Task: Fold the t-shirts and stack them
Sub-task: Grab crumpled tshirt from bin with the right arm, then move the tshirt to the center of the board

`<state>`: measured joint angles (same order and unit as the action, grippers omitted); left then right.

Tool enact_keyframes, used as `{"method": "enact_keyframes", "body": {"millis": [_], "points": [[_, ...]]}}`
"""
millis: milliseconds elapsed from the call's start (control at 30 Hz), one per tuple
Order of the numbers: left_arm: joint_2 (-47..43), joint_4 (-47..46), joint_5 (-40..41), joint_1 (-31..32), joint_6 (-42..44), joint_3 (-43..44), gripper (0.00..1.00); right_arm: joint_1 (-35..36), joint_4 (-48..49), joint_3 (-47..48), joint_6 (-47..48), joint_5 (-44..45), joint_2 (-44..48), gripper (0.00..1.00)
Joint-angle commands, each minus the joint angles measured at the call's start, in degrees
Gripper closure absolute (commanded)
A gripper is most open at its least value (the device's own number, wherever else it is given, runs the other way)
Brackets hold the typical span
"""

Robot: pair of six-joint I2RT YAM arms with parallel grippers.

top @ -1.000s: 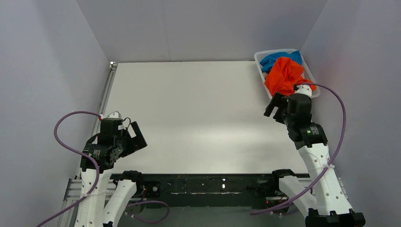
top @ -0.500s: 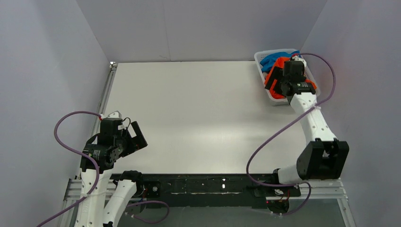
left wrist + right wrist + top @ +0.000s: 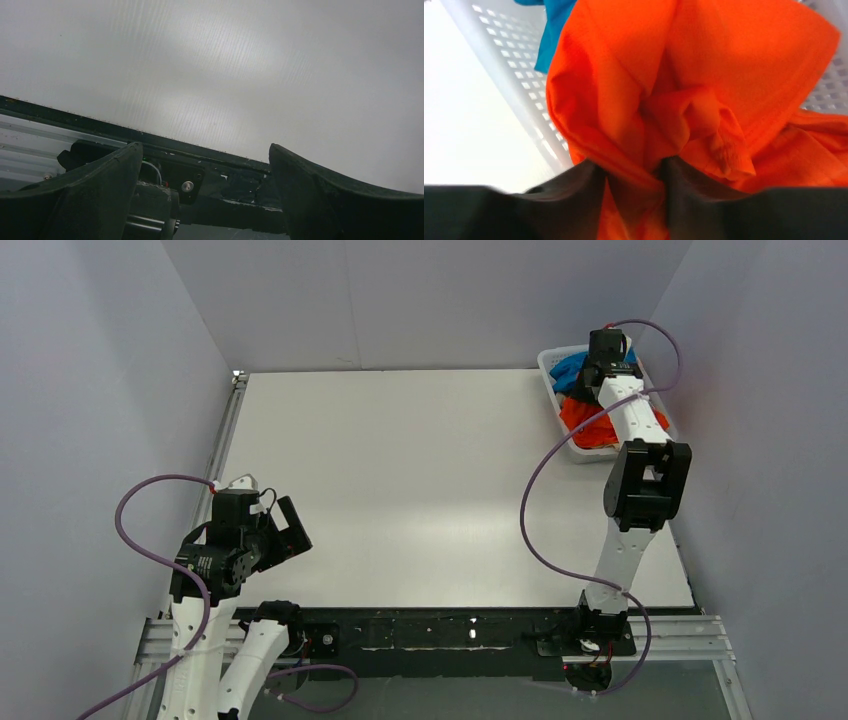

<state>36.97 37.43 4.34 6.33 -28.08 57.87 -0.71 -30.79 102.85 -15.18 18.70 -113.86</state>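
An orange-red t-shirt point(image 3: 734, 75) lies bunched in the white mesh basket point(image 3: 509, 60), with a blue t-shirt point(image 3: 555, 30) behind it. My right gripper point(image 3: 631, 167) is down in the basket, its two dark fingers shut on a fold of the orange-red cloth. From above, the right arm stretches out to the basket point(image 3: 549, 362) at the table's far right corner, covering part of the orange-red t-shirt point(image 3: 588, 427) and the blue t-shirt point(image 3: 570, 367). My left gripper point(image 3: 285, 530) hovers open and holds nothing near the table's front left point(image 3: 205, 150).
Grey walls enclose the white table point(image 3: 400, 480) on three sides, and the basket sits tight against the right wall. A black rail point(image 3: 440, 630) runs along the near edge between the arm bases. The right arm's purple cable point(image 3: 535, 490) loops over the table.
The right arm has reached further into the far right corner and lowered into the basket. Its jaws, open before, have closed on the orange-red t-shirt. The left arm stayed still.
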Motion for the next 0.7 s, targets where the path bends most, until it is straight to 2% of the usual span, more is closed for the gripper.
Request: {"method": "enact_keyframes", "body": {"millis": [0, 100, 167, 300, 400, 567, 667], "points": [[0.4, 2.8, 1.5, -0.2, 0.3, -0.6, 0.01, -0.6, -4.3, 8.2, 1.1, -0.3, -2.2, 0.65], [0.4, 2.8, 0.8, -0.2, 0.1, -0.6, 0.01, -0.6, -4.1, 8.6, 1.6, 0.5, 0.7, 0.91], [0.5, 2.7, 0.8, -0.2, 0.1, -0.8, 0.0, -0.6, -4.3, 8.5, 2.6, 0.7, 3.9, 0.99], [0.5, 2.9, 1.7, -0.2, -0.4, -1.0, 0.01, -0.5, -5.7, 8.4, 3.8, 0.4, 11.1, 0.99], [0.7, 3.1, 1.4, -0.2, -0.5, -0.9, 0.01, -0.5, -6.4, 7.8, 4.7, -3.5, 17.7, 0.99], [0.7, 3.4, 1.8, -0.1, -0.8, -0.9, 0.0, -0.1, -5.8, 7.0, 4.2, -17.5, 27.1, 0.99], [1.0, 3.6, 2.0, -0.2, -1.1, -0.8, 0.0, 2.9, -7.4, 9.3, 2.4, -26.9, 30.3, 0.99]]}}
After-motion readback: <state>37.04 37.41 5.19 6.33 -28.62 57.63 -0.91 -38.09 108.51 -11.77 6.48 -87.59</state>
